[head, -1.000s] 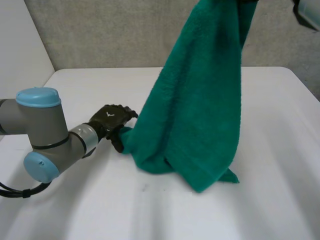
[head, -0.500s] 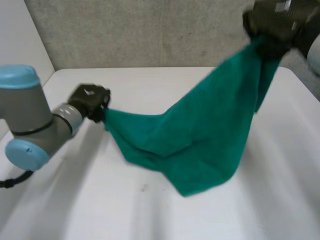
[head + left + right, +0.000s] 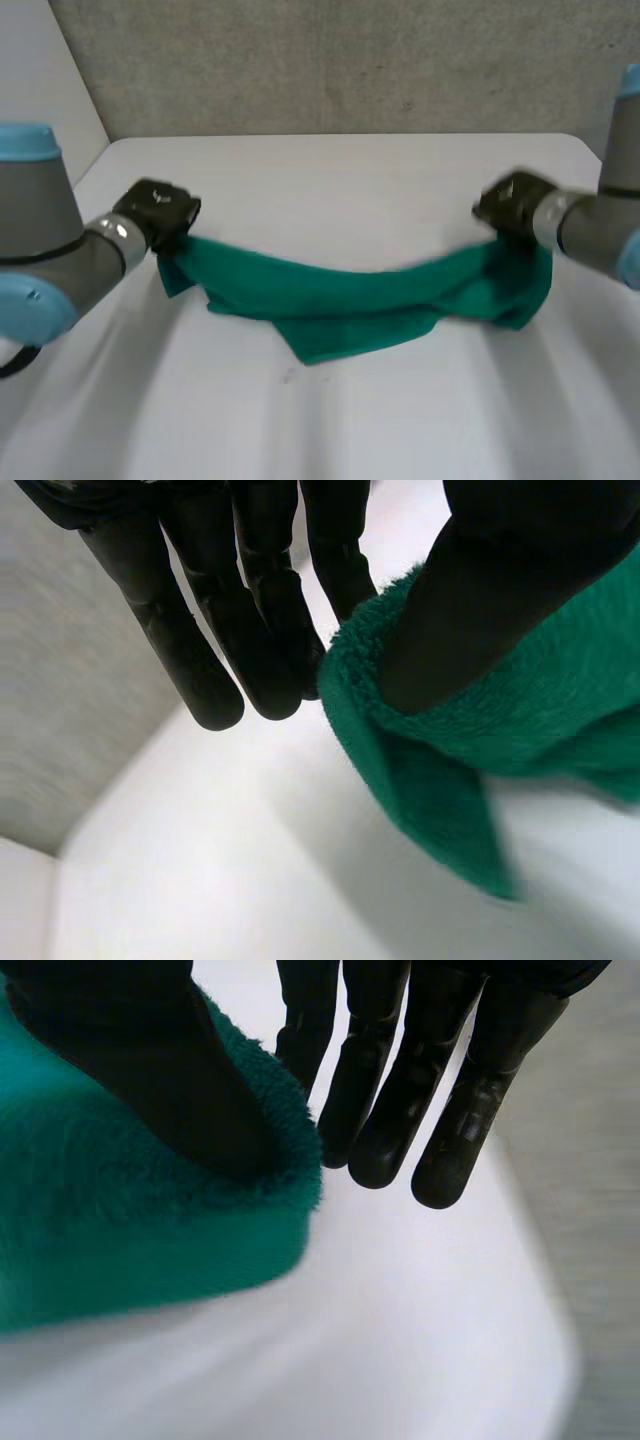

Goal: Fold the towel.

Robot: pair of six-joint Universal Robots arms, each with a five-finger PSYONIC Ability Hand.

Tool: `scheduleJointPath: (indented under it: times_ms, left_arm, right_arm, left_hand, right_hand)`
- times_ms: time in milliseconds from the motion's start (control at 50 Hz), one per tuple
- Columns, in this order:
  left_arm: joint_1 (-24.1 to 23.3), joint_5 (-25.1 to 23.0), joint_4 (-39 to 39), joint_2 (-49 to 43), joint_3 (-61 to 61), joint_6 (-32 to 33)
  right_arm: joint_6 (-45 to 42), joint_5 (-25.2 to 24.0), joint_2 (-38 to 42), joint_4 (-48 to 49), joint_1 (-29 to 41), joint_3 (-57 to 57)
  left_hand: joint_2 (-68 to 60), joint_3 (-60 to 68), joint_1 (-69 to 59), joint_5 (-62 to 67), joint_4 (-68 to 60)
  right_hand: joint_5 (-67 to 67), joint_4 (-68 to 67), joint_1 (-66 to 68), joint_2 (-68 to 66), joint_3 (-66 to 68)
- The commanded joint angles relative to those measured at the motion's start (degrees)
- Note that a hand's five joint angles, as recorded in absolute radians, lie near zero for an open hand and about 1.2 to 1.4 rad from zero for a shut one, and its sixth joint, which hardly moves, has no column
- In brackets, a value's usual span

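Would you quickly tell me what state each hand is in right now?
Left hand: shut, pinching one end of the dark green terry towel between thumb and fingers.
Right hand: shut, pinching the towel's other end the same way.

bright, even light on the white table [image 3: 350, 420]; a soft shadow lies under the towel [image 3: 350, 300].
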State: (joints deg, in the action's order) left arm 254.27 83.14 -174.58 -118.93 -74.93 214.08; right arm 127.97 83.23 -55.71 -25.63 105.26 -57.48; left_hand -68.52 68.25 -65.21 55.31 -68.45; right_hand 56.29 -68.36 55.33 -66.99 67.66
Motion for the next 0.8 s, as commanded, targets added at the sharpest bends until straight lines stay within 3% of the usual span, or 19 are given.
scheduleJointPath:
  times_ms: [20,60,100,160,240,280,320,440,640,800]
  left_arm:
    - [-1.8,2.2,-15.1,-3.2,21.7,-1.7]
    - [-2.1,5.9,-26.3,-1.8,26.6,-4.4]
    - [-2.4,7.9,-31.9,0.4,27.1,-6.5]
    - [-2.5,8.2,-32.2,1.3,26.6,-7.5]
    - [-2.6,8.1,-27.8,2.9,18.9,-9.9]
    - [-2.3,8.1,-27.2,3.1,16.1,-10.4]
    - [-2.0,8.2,-27.0,3.2,13.2,-11.0]
    - [-1.8,8.0,-26.7,3.0,3.1,-12.8]
    - [-2.8,7.7,-26.6,0.1,-12.5,-12.5]
    - [-2.5,7.6,-26.3,1.7,-19.0,-12.4]
  right_arm:
    - [12.4,7.3,4.6,17.2,1.3,27.7]
    - [14.3,8.3,4.5,22.9,1.3,29.7]
    - [16.4,8.9,3.2,30.8,1.4,28.4]
    - [16.8,8.8,-0.2,37.3,1.4,23.1]
    - [17.3,7.0,-3.5,38.6,1.4,15.1]
    - [17.3,6.3,-4.1,38.6,1.3,13.3]
    - [17.2,1.3,-5.0,38.6,1.3,5.1]
    - [16.8,-2.8,-3.9,37.8,1.2,-4.6]
    - [15.0,-3.3,4.7,32.7,1.0,-17.0]
    - [6.3,-3.4,1.9,22.7,0.2,-23.2]
  left_hand:
    - [-11.5,11.7,-14.8,14.7,-11.5]
    - [-11.5,11.7,-14.8,14.7,-11.5]
    - [-11.5,11.7,-14.8,14.7,-11.5]
    - [-11.5,11.7,-14.8,14.7,-11.5]
    - [-11.5,11.7,-14.8,14.7,-11.5]
    - [-11.5,11.7,-14.8,14.7,-11.5]
    - [-11.5,11.7,-14.8,14.7,-11.5]
    - [-11.5,11.7,-14.8,14.7,-11.5]
    - [-11.5,11.7,-14.8,14.7,-11.5]
    - [-11.5,11.7,-14.8,14.7,-11.5]
  right_hand:
    - [13.7,-11.6,24.7,-13.0,12.3]
    - [13.7,-11.6,24.7,-13.0,12.3]
    - [13.7,-11.6,24.7,-13.0,12.3]
    - [13.7,-11.6,24.7,-13.0,12.3]
    - [13.7,-11.6,24.7,-13.0,12.3]
    - [13.7,-11.6,24.7,-13.0,12.3]
    - [13.7,-11.6,24.7,-13.0,12.3]
    - [13.7,-11.6,24.7,-13.0,12.3]
    - [13.7,-11.6,24.7,-13.0,12.3]
    - [13.7,-11.6,24.7,-13.0,12.3]
